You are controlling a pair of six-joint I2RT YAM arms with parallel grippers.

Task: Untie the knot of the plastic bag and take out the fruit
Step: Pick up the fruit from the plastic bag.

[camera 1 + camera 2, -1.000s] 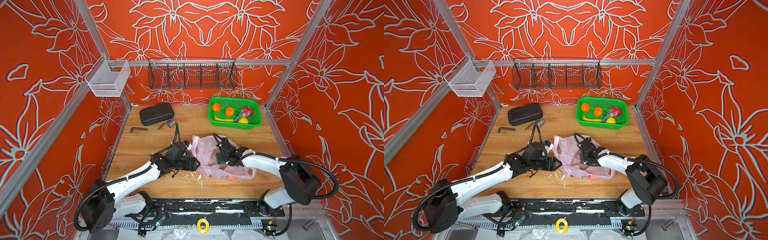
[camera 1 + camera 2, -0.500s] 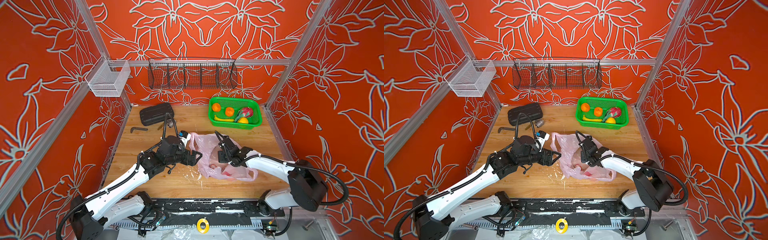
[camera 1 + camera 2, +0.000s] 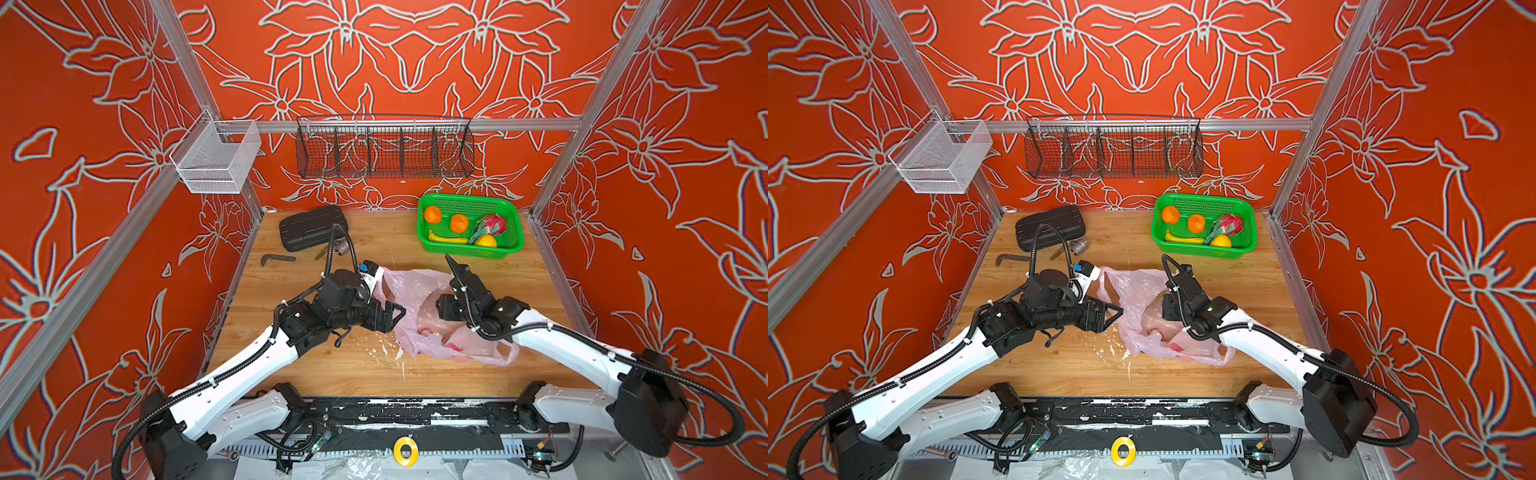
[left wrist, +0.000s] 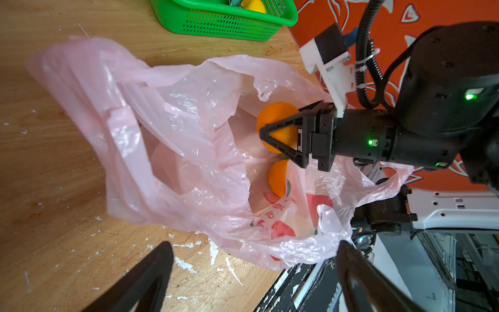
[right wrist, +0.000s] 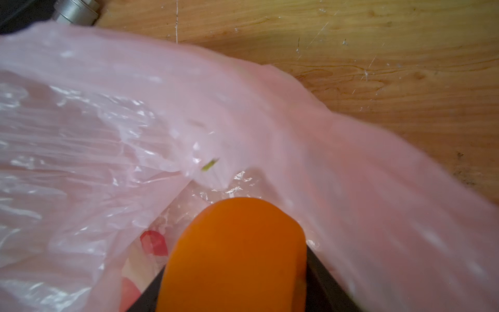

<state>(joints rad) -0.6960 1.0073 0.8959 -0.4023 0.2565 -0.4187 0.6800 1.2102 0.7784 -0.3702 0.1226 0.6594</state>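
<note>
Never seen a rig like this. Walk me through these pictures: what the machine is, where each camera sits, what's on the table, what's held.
These are two white robot arms on one bench, each ending in a two-fingered gripper. Two pictures look down from overhead, nearly identical; two come from cameras on the arms' wrists. On the wooden table lie a pink plastic bag, mouth open, a green basket holding fruit, and a black case. The right gripper is inside the bag, shut on an orange; a second orange lies in the bag nearby. The left gripper stands open by the bag's edge, gripping nothing.
</note>
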